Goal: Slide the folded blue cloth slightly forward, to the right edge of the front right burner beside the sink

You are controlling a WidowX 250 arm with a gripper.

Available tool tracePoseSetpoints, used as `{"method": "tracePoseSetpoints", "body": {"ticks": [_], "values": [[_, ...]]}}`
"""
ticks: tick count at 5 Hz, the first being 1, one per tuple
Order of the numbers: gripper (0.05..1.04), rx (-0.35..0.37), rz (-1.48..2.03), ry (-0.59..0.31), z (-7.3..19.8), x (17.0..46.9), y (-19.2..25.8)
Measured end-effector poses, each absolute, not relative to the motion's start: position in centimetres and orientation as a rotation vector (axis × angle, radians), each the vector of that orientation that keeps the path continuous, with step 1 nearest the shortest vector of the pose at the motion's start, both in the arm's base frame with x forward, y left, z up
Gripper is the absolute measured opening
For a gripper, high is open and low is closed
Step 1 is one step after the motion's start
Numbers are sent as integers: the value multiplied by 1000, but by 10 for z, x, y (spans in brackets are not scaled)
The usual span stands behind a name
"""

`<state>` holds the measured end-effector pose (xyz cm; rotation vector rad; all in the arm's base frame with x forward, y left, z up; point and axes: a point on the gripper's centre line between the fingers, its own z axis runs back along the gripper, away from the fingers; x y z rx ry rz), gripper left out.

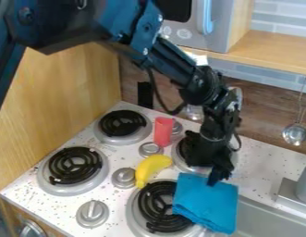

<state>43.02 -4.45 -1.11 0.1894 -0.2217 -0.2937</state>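
Note:
The black gripper [218, 176] hangs down at the upper edge of a folded blue cloth [206, 203], overlapping it from this angle; whether it grips the cloth is unclear. This cloth lies across the right side of the front right burner [156, 203] and reaches the sink's edge. Left of the gripper, a yellow banana [150, 168] rests curved between the burners, near the knobs. Behind the banana stands a red cylindrical object [163, 131]. The arm partly hides the back right burner [182, 159].
Two more burners [73, 165] [122, 123] are on the left, with metal knobs [92, 214] along the stove's middle and front. The grey sink [260, 220] is at the lower right, with a faucet [303, 190] beside it. A ladle [295, 134] hangs on the back wall.

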Motion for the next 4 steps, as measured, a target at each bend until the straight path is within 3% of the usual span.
{"method": "tracePoseSetpoints", "body": {"ticks": [2, 3, 4], "values": [[1001, 195, -279, -226, -10, 437, -38], [1001, 195, -294, -181, -27, 418, -36], [1001, 188, -300, -199, -20, 408, -37]]}}
